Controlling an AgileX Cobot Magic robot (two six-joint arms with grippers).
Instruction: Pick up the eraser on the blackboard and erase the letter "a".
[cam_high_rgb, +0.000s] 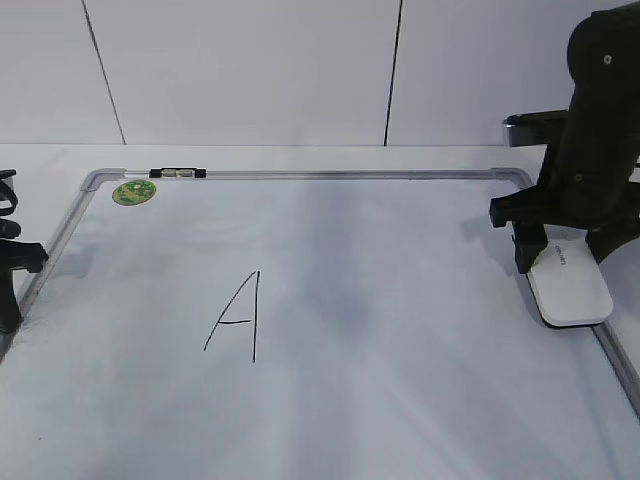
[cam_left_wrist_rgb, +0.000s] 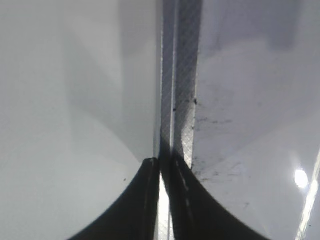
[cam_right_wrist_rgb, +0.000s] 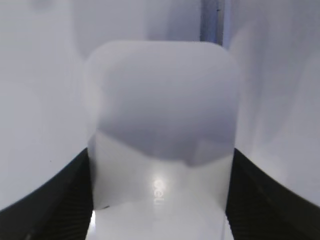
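1. Nearest the camera in the exterior view, the blackboard (cam_high_rgb: 400, 400) lay flat, its white face bare apart from one letter and faint grey smears; by my reading that low, flat lie let an arm sweep across it from above.
2. A tall angular capital "A" (cam_high_rgb: 235, 318) stood in thin black marker left of centre. This was the letter "a" to be erased.
3. At the board's right edge, the right gripper (cam_high_rgb: 556, 262) held the eraser (cam_high_rgb: 570, 285) with its fingers set wide, one on each long side and touching it; the right wrist view showed them flanking the white block, which seemed to be the grip needed to lift it. The eraser was over the frame's rim there, though I could not tell for certain whether it was resting on it or raised off it.
4. At the left edge, the left gripper (cam_left_wrist_rgb: 161, 200) was pressed almost together on nothing, its fingertips pressing on the silver frame, probably to steady the board.
5. Farther back, a round green sticker (cam_high_rgb: 133, 192) sat in the far left corner beside a small black-and-silver clip (cam_high_rgb: 177, 173) on the frame.
6. Beyond lay a white tabletop (cam_high_rgb: 300, 157), then a pale panelled wall (cam_high_rgb: 250, 70) with dark seams.
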